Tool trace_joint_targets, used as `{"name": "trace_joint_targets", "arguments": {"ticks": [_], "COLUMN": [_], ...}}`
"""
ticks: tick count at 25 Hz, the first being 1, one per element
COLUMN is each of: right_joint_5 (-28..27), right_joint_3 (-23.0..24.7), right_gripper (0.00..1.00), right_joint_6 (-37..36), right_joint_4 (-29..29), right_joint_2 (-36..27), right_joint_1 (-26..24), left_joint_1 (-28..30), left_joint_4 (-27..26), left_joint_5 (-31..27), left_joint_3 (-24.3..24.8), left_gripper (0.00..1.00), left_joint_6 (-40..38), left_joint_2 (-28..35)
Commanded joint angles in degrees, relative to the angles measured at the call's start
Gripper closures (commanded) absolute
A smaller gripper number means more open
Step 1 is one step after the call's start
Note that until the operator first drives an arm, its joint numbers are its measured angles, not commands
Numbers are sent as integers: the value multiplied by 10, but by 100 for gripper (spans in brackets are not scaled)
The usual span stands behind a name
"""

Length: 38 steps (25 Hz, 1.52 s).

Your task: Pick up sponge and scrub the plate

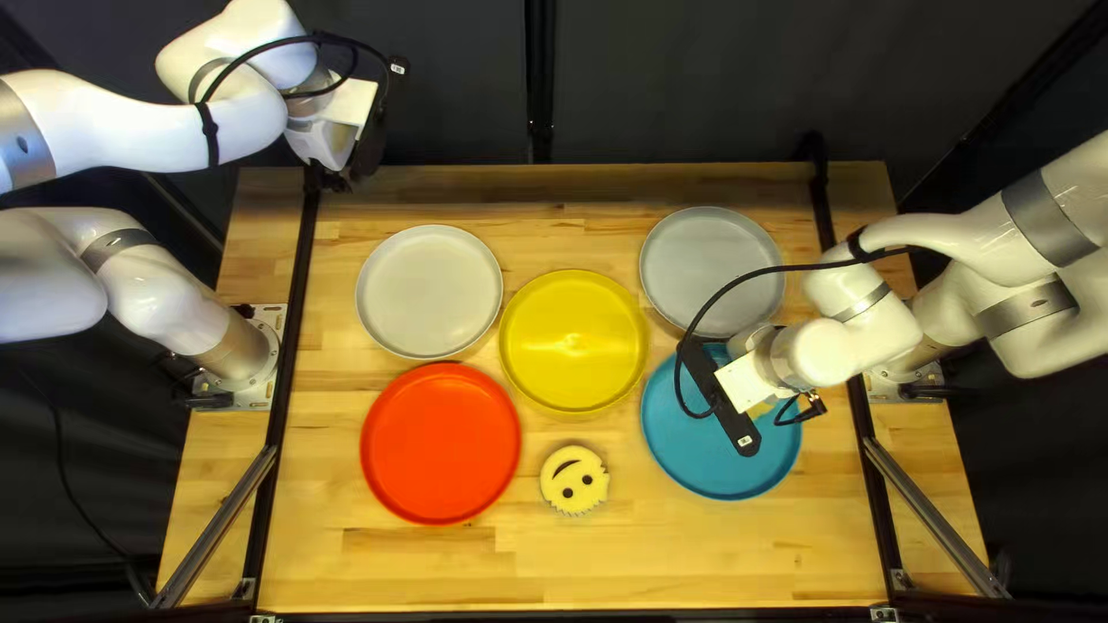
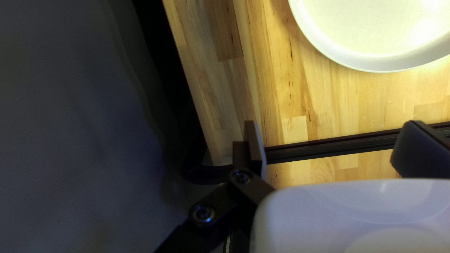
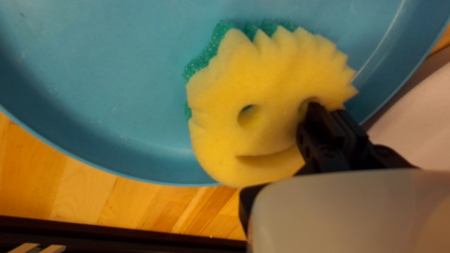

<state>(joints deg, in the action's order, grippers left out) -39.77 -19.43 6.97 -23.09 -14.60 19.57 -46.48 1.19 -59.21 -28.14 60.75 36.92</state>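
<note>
The fingers (image 3: 320,122) of our right gripper (image 1: 745,383) are closed on a yellow, smiling sponge (image 3: 262,103): one sits in an eye hole, the other at the jagged outer edge. Under the yellow is a green layer (image 3: 202,58). Below the fingers and sponge lies the blue plate (image 3: 108,70); whether the sponge touches it, we cannot tell. Toward the far edge from these fingers is a grey plate (image 1: 710,248). To their left are a yellow plate (image 1: 574,340) and, nearer us, a second smiling sponge (image 1: 574,480); farther left, a red plate (image 1: 440,443).
Our left gripper (image 1: 337,181) has its fingers spread wide above the table's far left corner, a black rail (image 2: 328,146) below them; a white plate (image 2: 384,28) lies ahead of them, to one side.
</note>
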Motion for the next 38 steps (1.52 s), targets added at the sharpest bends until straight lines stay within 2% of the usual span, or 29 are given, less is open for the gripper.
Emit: {"name": "trace_joint_targets", "arguments": {"ticks": [1,4,9,13,19,31,35,38], "right_joint_5": [0,7,27,30,19,-7,-14,-7], "right_joint_3": [-46,-81,-105,-90,-31,8,-12,-43], "right_gripper": [100,100,100,100,100,100,100,100], "right_joint_6": [-2,-3,-2,1,12,39,57,58], "right_joint_4": [-18,-33,-53,-53,-35,0,-5,-21], "right_joint_2": [36,68,102,90,36,2,11,39], "right_joint_1": [-6,-10,-15,-10,11,74,92,84], "left_joint_1": [0,0,0,0,0,0,0,0], "left_joint_4": [0,0,0,0,0,0,0,0], "left_joint_5": [0,0,0,0,0,0,0,0], "left_joint_3": [0,0,0,0,0,0,0,0], "left_gripper": [0,0,0,0,0,0,0,0], "left_joint_6": [0,0,0,0,0,0,0,0], "left_joint_2": [0,0,0,0,0,0,0,0]}}
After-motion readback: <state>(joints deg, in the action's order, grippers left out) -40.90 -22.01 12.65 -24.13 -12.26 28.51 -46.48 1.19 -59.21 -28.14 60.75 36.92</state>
